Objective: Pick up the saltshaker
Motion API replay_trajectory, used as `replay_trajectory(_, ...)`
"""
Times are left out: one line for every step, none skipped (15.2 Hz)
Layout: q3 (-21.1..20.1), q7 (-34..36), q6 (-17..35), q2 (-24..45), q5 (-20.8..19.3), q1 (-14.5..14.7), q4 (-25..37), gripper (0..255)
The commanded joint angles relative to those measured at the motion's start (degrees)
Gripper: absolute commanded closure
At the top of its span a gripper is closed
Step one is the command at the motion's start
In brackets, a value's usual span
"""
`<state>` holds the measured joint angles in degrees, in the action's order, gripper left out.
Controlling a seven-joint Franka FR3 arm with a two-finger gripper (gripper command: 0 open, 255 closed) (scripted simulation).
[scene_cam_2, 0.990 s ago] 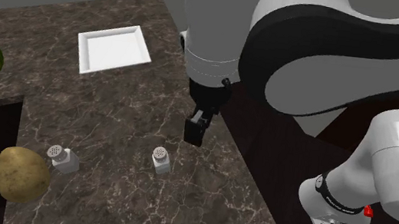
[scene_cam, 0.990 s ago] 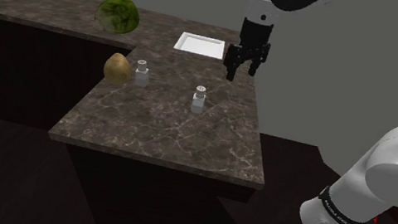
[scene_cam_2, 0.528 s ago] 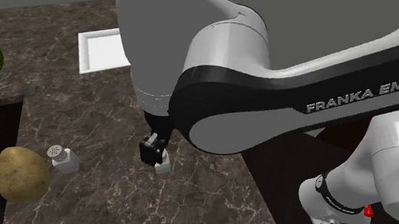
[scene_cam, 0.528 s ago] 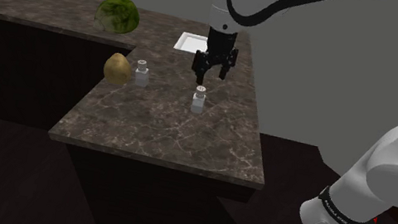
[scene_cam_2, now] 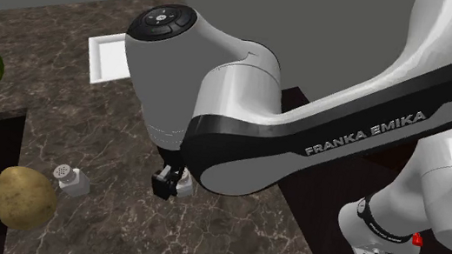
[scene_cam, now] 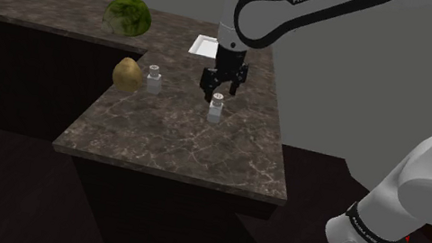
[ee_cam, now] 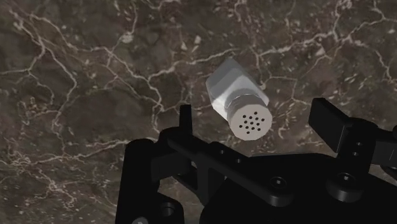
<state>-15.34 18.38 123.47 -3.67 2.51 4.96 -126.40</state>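
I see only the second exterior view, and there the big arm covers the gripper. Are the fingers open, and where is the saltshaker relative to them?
Observer: They are open. In the wrist view the gripper holds its two fingers apart, and the cap of the saltshaker lies in the gap, touched by neither.
Operator: Is the cap centred in that gap?
Observer: Roughly, yes. The wrist view shows a similar space on each side of it.
Operator: How low is the gripper?
Observer: In the shoulder view the fingertips hang at about the cap's height. The shaker's body stands upright on the counter, uncovered below them.
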Motion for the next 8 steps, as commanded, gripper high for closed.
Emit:
replay_trajectory(-0.08,0.14,1.07,0.37,-0.08,0.05,-0.67,0)
replay_trajectory(-0.08,0.15,1.07,0.38,-0.09,0.05,-0.66,0)
replay_trajectory(-0.08,0.16,1.0,0.38,-0.09,0.05,-0.58,255)
replay_trajectory(-0.07,0.15,1.01,0.41,-0.1,0.05,-0.57,255)
replay_trajectory(-0.07,0.15,0.99,0.43,-0.11,0.05,-0.53,255)
replay_trajectory(-0.08,0.16,0.98,0.43,-0.11,0.05,-0.52,255)
replay_trajectory(-0.07,0.15,0.98,0.42,-0.11,0.05,-0.52,255)
replay_trajectory(-0.07,0.15,0.98,0.42,-0.1,0.05,-0.54,255)
